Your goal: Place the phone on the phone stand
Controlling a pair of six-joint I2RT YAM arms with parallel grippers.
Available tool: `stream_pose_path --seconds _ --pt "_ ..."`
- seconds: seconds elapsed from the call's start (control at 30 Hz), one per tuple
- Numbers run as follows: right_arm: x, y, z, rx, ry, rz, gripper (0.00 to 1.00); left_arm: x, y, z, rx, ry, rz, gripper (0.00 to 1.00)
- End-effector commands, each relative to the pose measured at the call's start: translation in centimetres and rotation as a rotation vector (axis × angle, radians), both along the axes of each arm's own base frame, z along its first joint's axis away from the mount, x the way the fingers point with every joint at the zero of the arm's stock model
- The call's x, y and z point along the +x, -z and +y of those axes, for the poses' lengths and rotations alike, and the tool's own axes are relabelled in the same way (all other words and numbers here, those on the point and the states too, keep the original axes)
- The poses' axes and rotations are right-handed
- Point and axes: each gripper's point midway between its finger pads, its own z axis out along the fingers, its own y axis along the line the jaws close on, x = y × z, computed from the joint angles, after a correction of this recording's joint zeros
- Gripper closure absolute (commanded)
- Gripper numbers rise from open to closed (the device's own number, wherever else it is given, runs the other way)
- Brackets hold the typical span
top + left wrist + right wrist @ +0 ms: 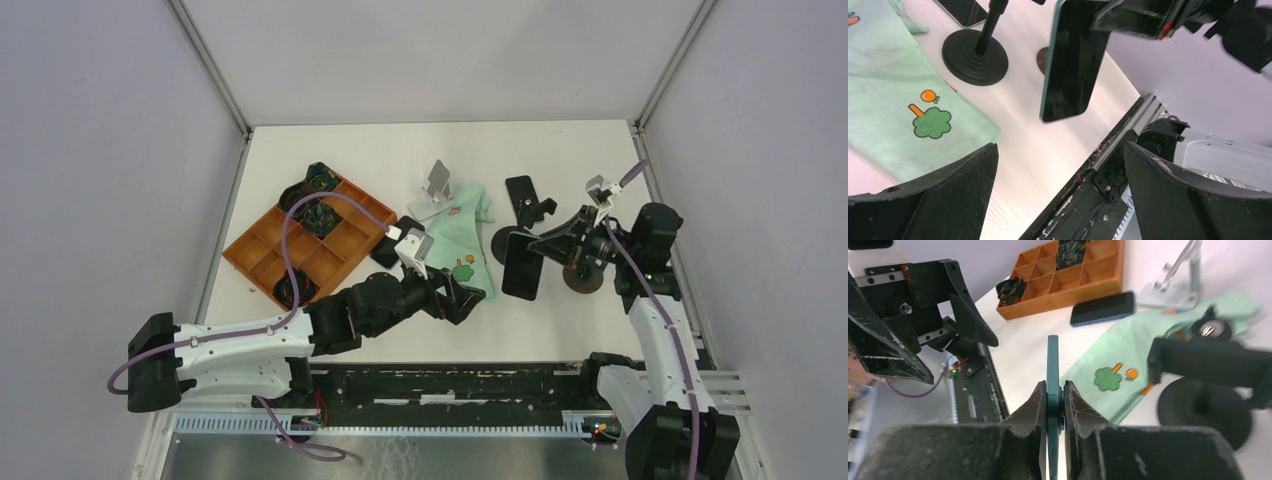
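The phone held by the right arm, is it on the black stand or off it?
Off. The right end effector grips the phone in the air beside the black stand, whose clamp is empty.

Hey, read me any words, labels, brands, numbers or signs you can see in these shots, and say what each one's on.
No readable text in any view.
Green cloth: only printed pictures, a tree and an orange, no words.
Teal phone in the right pincer: screen dark and blank.
Second phone lying on the table: screen dark and blank.
Orange tray: no label visible.
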Motion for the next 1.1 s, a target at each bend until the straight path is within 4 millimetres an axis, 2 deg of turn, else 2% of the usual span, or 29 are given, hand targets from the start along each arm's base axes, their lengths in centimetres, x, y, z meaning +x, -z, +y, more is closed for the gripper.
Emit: stream_pose_path --seconds 0.0,0.33,0.53,0.73,0.87,1.03,1.07 --pt "-0.5 -3.7 -1.6 -0.044 -0.091 -0.195 1.0 0.9 -0.7 1.0 0.043 -0.045 -0.071 0.0" --pt "2.8 -4.1 -9.0 -0.043 0.112 -0.216 1.0 1.1 0.2 2.6 0.057 -0.088 -0.068 0.0" --pt "3.6 -4.8 -11.4 -0.094 0.21 -0.271 1.0 1.3 0.6 3.2 0.065 -0.11 -0.07 0.0" --pt "4.8 -4.5 -14.0 -0.135 0.297 -0.293 1.0 1.4 0.8 3.7 0.071 -0.124 -0.071 0.0" --pt "5.4 -4.4 -15.1 -0.168 0.324 -0.321 1.0 1.5 0.6 4.5 0.064 -0.142 -0.074 0.0" --pt "6.5 -3.5 -16.6 -0.261 0.366 -0.338 0.96 1.5 0.5 5.2 0.065 -0.16 -0.077 0.0" --pt "6.3 -2.8 -16.7 -0.276 0.366 -0.304 0.95 1.5 0.6 5.3 0.065 -0.162 -0.077 0.0"
